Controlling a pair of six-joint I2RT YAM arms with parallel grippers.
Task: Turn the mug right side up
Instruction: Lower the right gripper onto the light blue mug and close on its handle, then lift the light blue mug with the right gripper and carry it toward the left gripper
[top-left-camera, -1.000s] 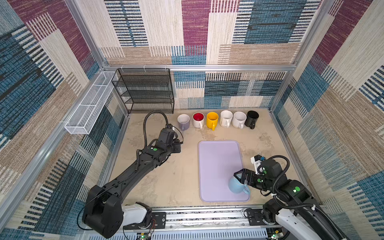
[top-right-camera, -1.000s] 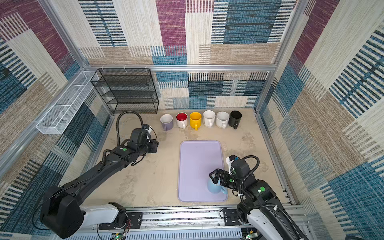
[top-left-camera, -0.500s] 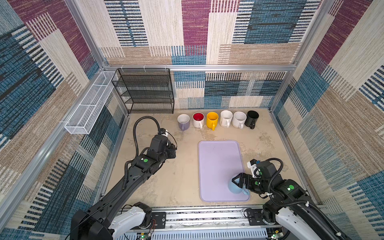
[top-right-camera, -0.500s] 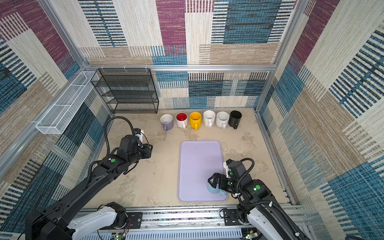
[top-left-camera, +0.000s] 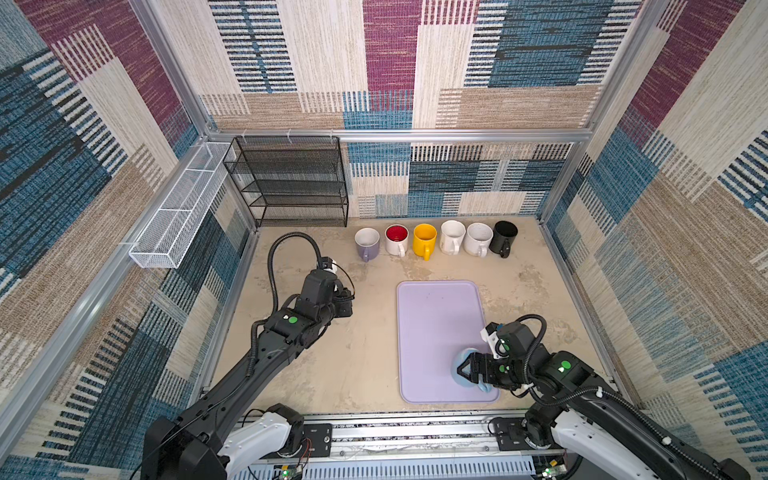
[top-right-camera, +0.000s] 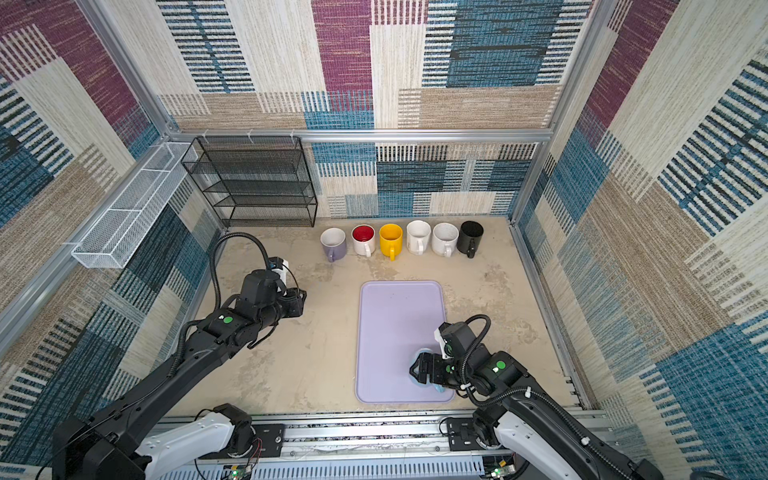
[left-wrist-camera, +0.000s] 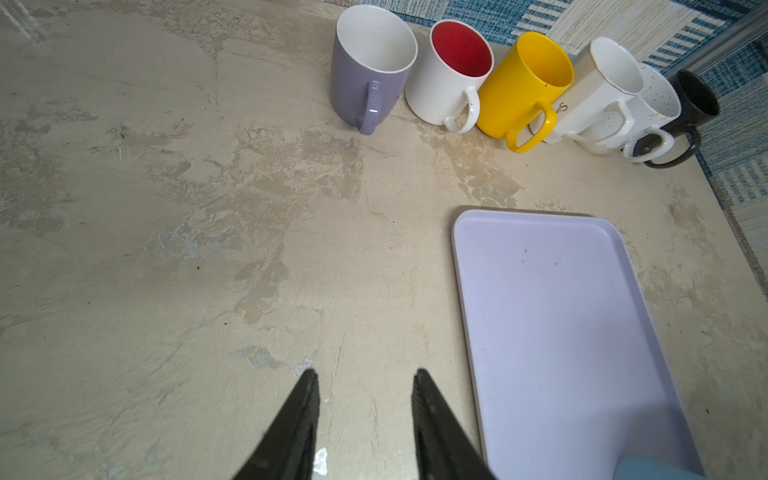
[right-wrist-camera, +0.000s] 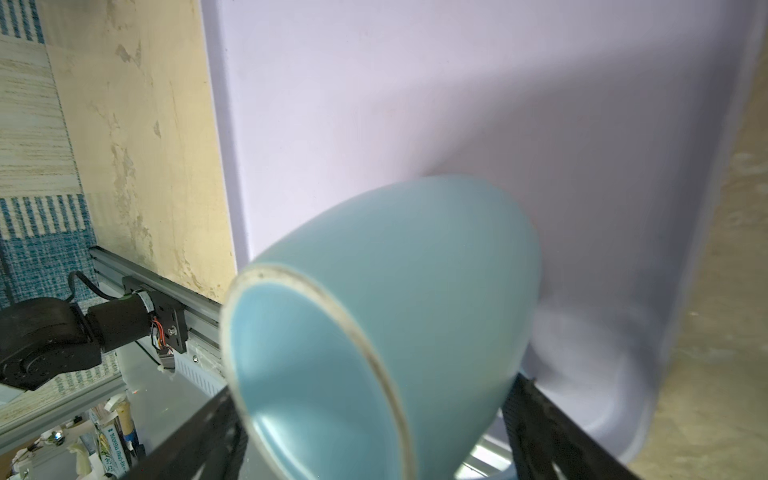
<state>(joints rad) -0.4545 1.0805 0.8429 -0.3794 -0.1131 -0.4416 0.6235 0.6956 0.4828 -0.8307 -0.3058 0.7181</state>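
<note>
**A:** Nearest the rail (top-left-camera: 415, 432), what differs from a second ago?

**B:** The right tool (top-left-camera: 460, 369) has shifted nearer and slightly leftward. Its fingers (right-wrist-camera: 540, 415) now close in on the flanks of the mug (right-wrist-camera: 395, 291). The mug stands upside down, base toward the wrist camera, and its outline is blurred.

**A:** Where does the mug lie?

**B:** Over the near right corner of the tray (top-left-camera: 436, 316), close to the near and right rims. The handle points toward the rail.

**A:** And open room?

**B:** Bare tray runs from the mug to the far rim. A broad strip of bench (top-left-camera: 365, 353) separates the tray's left rim from the left arm.

**A:** The left tool (left-wrist-camera: 365, 374)?

**B:** It has drawn back a little from the mug row (top-left-camera: 424, 241). Its fingers are spread partway with nothing between them, and it hovers over the bench left of the tray's far corner.

**A:** Farthest?

**B:** The row stands upright along the back wall, well apart from the tray. The rack (top-left-camera: 291, 183) fills the far left corner.
</note>
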